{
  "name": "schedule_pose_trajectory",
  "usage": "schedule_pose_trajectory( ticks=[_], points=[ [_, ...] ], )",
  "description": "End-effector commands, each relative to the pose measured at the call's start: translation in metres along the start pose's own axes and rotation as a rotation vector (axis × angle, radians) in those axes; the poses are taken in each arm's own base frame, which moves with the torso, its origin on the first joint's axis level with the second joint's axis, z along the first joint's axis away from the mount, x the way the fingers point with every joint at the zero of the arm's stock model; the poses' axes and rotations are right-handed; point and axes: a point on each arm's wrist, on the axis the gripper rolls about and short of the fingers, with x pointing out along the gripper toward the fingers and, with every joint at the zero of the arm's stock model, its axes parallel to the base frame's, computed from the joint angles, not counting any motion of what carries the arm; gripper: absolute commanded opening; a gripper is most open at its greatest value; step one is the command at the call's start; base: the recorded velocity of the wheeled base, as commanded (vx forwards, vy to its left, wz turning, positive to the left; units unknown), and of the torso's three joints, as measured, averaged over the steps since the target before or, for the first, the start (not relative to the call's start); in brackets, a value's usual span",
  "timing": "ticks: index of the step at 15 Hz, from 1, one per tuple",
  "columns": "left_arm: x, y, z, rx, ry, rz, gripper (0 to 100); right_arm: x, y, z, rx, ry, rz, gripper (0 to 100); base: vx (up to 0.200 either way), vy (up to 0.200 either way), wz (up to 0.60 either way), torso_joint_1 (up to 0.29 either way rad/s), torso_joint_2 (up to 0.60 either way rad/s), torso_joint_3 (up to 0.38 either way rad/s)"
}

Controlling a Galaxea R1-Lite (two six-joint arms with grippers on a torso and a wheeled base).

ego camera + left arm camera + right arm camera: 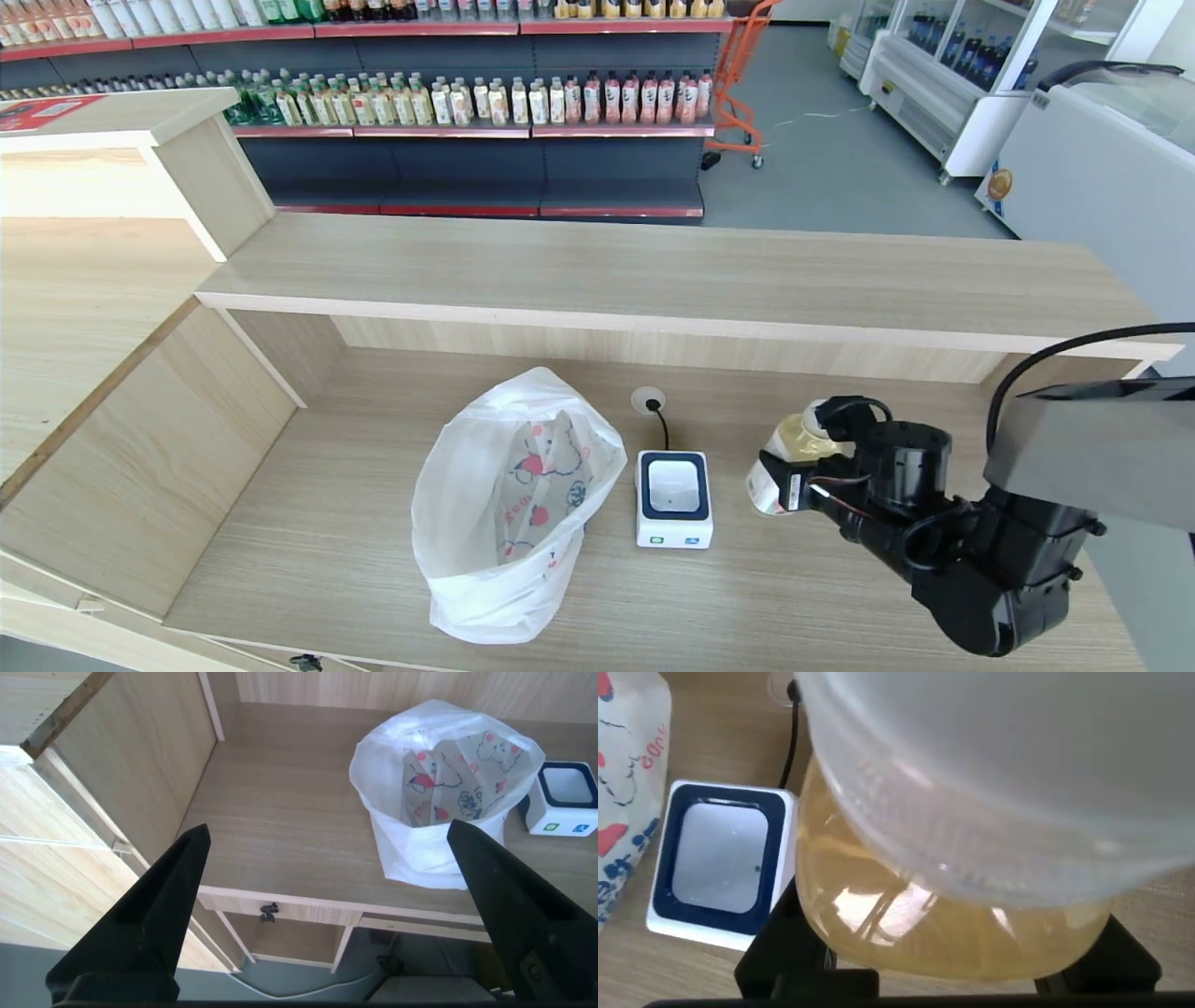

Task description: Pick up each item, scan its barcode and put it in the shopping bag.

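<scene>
My right gripper (789, 459) is shut on a clear bottle (794, 448) of yellowish drink with a white label, held tilted just right of the barcode scanner (673, 498). Close up, the bottle (971, 859) looms over the right wrist camera, with the scanner (719, 868) and its blue-rimmed window beside it. A white plastic shopping bag (509, 509) stands open left of the scanner and is empty. My left gripper (327, 915) hangs open off the counter's near edge, well short of the bag (439, 784).
The scanner's black cable runs to a round outlet (648, 399) at the back of the counter. A raised wooden ledge (653, 280) borders the far side and a side wall (140, 448) the left. Bare wood lies in front of the scanner.
</scene>
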Motion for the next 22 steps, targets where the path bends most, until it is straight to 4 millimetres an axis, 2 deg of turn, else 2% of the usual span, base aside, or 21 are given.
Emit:
schedule_pose_trajectory(
  ticks=[1,2,4,6,7,9,13,18,22],
  points=[
    [0.0,0.0,0.0,-0.001,0.0,0.0,100,-0.077,-0.012,0.091,0.157,-0.077,0.165,0,0.0,0.0,0.0,0.0,0.0,0.0],
    [0.0,0.0,0.0,0.001,0.0,0.0,100,-0.1,-0.014,0.103,0.191,-0.03,0.275,0,0.0,0.0,0.0,0.0,0.0,0.0],
    [0.0,0.0,0.0,-0.001,0.0,0.0,100,-0.128,-0.01,0.113,0.249,0.05,0.474,0,0.0,0.0,0.0,0.0,0.0,0.0],
    [0.0,0.0,0.0,0.001,0.0,0.0,100,-0.139,-0.003,0.117,0.308,0.089,0.599,0,0.0,0.0,0.0,0.0,0.0,0.0],
    [0.0,0.0,0.0,0.001,0.0,0.0,100,-0.143,0.006,0.12,0.338,0.117,0.702,0,0.0,0.0,0.0,0.0,0.0,0.0],
    [0.0,0.0,0.0,0.001,0.0,0.0,100,-0.142,0.021,0.122,0.348,0.161,0.821,0,0.0,0.0,0.0,0.0,0.0,0.0],
    [0.0,0.0,0.0,0.001,0.0,0.0,100,-0.137,0.043,0.111,0.331,0.245,0.918,0,0.0,0.0,0.0,0.0,0.0,0.0],
    [0.0,0.0,0.0,-0.001,0.0,0.0,100,-0.125,0.057,0.121,0.304,0.242,1.014,0,0.0,0.0,0.0,0.0,0.0,0.0],
    [0.0,0.0,0.0,0.001,0.0,0.0,100,-0.124,0.07,0.119,0.279,0.26,1.061,0,0.0,0.0,0.0,0.0,0.0,0.0]
  ],
)
